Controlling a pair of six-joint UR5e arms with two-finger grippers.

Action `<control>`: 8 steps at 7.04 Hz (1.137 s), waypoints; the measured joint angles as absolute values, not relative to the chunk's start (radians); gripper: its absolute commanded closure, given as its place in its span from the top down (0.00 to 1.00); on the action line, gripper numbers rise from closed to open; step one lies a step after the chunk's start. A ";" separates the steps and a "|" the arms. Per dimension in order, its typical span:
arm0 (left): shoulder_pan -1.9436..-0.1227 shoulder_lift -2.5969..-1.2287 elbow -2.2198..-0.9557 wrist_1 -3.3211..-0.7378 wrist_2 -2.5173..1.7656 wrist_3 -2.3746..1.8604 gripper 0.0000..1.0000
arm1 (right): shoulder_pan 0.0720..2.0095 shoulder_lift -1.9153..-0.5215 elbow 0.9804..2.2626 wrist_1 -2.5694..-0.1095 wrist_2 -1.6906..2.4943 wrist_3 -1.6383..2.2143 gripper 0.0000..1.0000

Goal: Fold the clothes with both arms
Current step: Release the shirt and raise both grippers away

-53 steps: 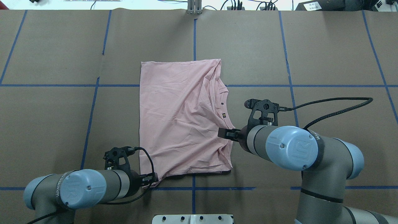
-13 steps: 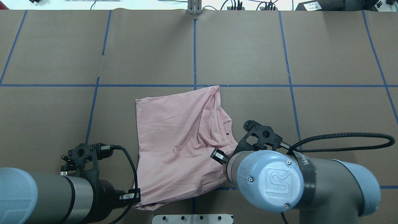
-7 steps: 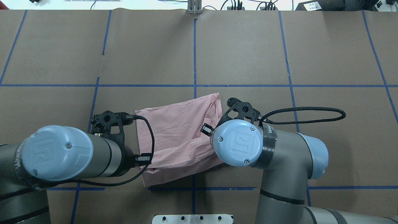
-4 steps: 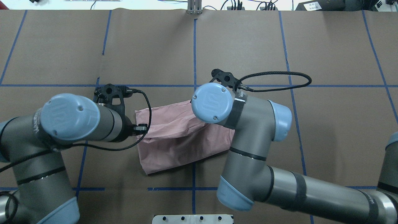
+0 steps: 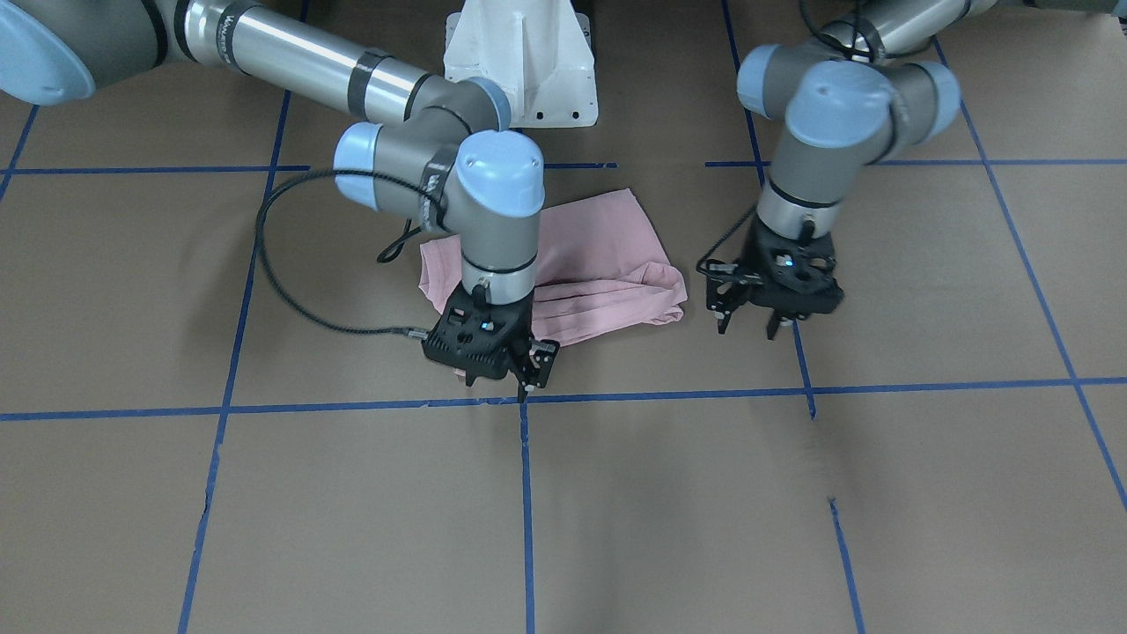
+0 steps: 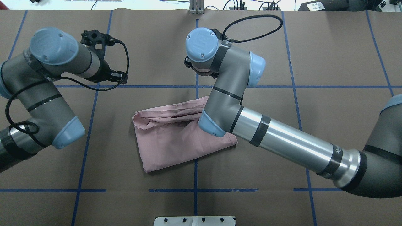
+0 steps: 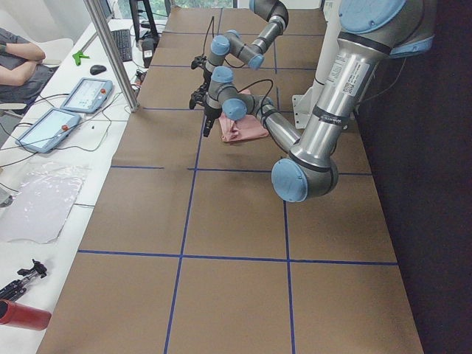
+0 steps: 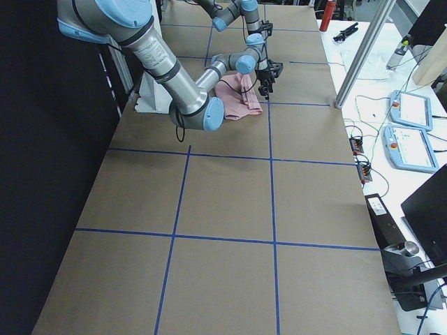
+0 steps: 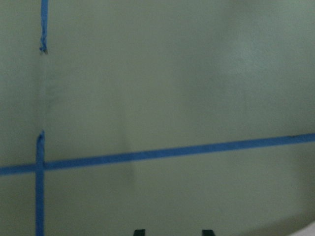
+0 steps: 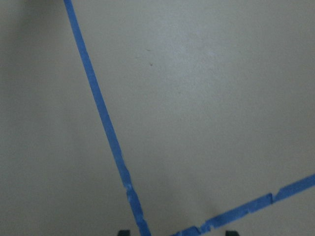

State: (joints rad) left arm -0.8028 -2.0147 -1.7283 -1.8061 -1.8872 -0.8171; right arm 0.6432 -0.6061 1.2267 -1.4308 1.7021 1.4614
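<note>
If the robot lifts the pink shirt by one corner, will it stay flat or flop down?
Probably flops: the pink shirt lies folded and wrinkled, like soft cloth. It looks thin, so likely light. Pushed, it would probably bunch up, not slide.

A brown desk [image 6: 329,47] crossed by blue tape lines [image 6: 314,86]. On the white bench beside it lie a tablet [image 7: 88,94], a mouse [image 7: 98,69] and a red bottle [image 7: 22,316].

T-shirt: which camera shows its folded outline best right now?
The overhead exterior view: the T-shirt lies nearly whole in sight, only part of it under the right arm. The front-facing view hides more behind that arm's wrist; the side views show it small and far; the left wrist camera sees just a sliver of it, the right one only table.
</note>
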 measured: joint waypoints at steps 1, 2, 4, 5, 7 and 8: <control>-0.823 -2.013 -1.730 -1.811 -1.909 -0.782 1.00 | 0.680 -0.608 1.234 -1.449 1.761 1.385 1.00; -0.833 -2.006 -1.749 -1.811 -1.918 -0.769 1.00 | 0.710 -0.630 1.281 -1.490 1.806 1.311 1.00; -0.869 -1.940 -1.845 -1.794 -1.939 -0.685 1.00 | 0.792 -0.775 1.541 -1.662 1.893 1.092 1.00; -0.923 -1.882 -1.892 -1.780 -1.983 -0.584 1.00 | 0.860 -0.879 1.702 -1.761 1.944 0.942 1.00; -1.150 -1.724 -1.926 -1.768 -2.095 -0.197 1.00 | 1.056 -1.079 1.893 -1.911 2.047 0.544 1.00; -1.300 -1.664 -1.890 -1.757 -2.133 0.041 1.00 | 1.174 -1.183 1.911 -1.938 2.089 0.309 1.00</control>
